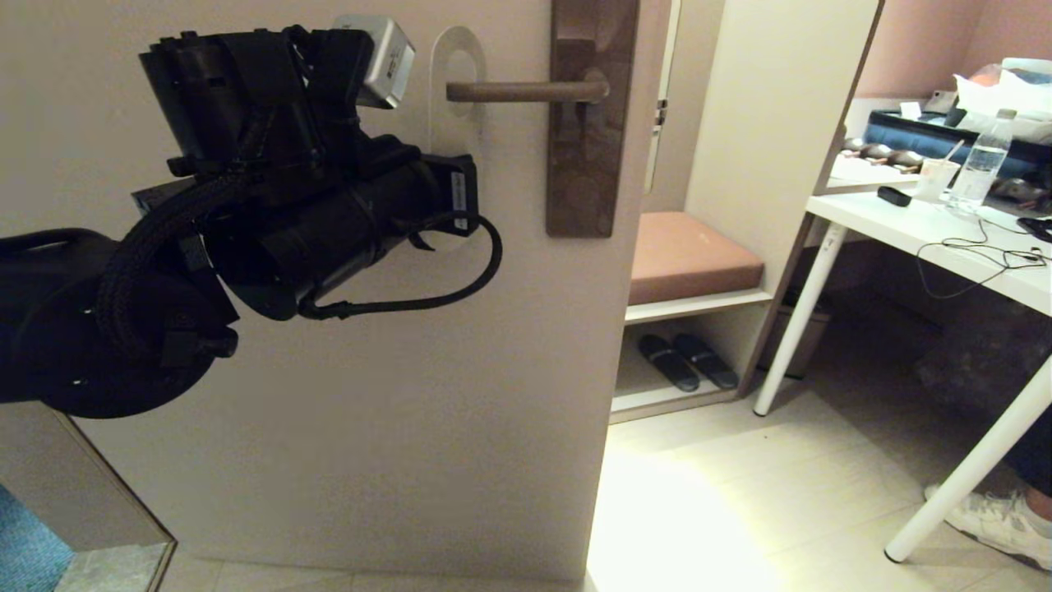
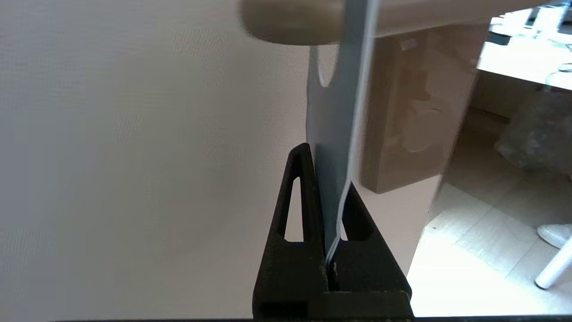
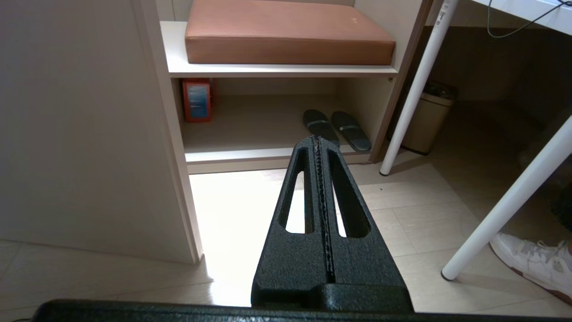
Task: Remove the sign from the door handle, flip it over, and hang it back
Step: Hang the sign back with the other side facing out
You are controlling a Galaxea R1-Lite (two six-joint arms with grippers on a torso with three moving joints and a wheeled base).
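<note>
left gripper (image 2: 328, 179) pinching the sign (image 2: 333, 134) low on its edge | sign hangs long-axis vertical, hole over the door handle (image 1: 526, 90), free end toward this arm | right gripper (image 3: 318, 143) pressed together, parked low

I see the sign (image 1: 457, 90) hanging on the door handle (image 1: 526, 90), the lever passing through its round hole near the top end. Its pale grey-white face looks out at me; from the left wrist camera the sign (image 2: 333, 147) shows edge-on with a slate-blue side. Its lower half is hidden, so I can't read any lettering. The handle is a slim, tan lever, level, on a tall brown backplate (image 1: 588, 164).
</note>
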